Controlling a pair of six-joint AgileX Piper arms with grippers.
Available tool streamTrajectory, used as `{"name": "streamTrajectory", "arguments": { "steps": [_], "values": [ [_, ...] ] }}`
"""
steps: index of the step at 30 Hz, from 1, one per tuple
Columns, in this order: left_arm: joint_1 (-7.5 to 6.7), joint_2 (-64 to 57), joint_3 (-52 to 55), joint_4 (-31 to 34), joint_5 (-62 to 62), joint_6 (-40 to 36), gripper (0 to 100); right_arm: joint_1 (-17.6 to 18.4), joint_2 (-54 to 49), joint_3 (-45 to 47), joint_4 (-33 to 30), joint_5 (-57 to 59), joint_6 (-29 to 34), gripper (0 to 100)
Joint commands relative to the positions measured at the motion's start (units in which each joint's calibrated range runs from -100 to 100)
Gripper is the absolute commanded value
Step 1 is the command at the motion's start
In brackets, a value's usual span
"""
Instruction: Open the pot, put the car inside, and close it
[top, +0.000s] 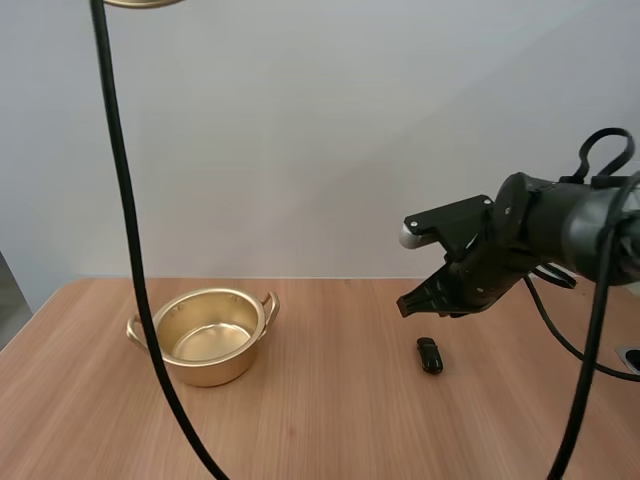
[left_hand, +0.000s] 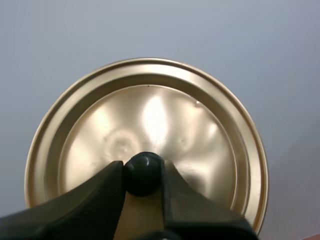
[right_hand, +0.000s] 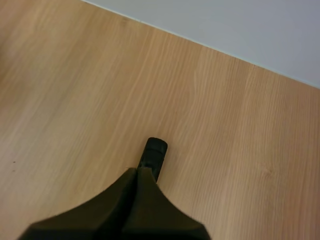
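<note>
Car (top: 429, 355): on the table (top: 330, 430), 3 o'clock of the pot (top: 210, 372), well apart; long axis 11 to 5 o'clock, high view.
Right gripper (top: 404, 304): my arm slants down toward 8 o'clock; fingers pressed together, empty, near the car.
Left gripper (left_hand: 142, 174): I pinch the lid (left_hand: 150, 115) by its knob (left_hand: 143, 165).
Pot: uncovered.

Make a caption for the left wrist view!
Black-fingered left gripper pinches the black knob of the round golden metal lid.
</note>
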Motion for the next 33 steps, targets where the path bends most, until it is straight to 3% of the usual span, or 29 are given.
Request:
{"name": "streamTrajectory", "arguments": {
  "steps": [1,6,8,16,29,33],
  "values": [
    [0.00,-0.04,0.03,-0.07,0.52,0.03,0,0.03,13.55,-0.08,-0.26,-3.36,0.05,7],
    [0.00,-0.04,0.03,-0.07,0.87,0.03,0,0.03,13.55,-0.08,-1.15,-8.60,0.16,74],
    [0.00,-0.04,0.03,-0.07,0.88,0.32,0,0.03,13.55,-0.08,-1.30,-10.06,1.16,87],
    [0.00,-0.04,0.03,-0.07,0.88,0.32,0,0.03,14.30,-0.08,-1.86,-14.50,1.17,88],
    [0.00,-0.04,0.03,-0.07,0.88,0.32,0,0.03,23.65,-0.08,-0.53,-14.50,-0.11,88],
    [0.00,-0.04,0.03,-0.07,0.72,0.32,0,0.03,24.95,-0.08,-0.63,-14.17,-0.34,83]
  ]
}}
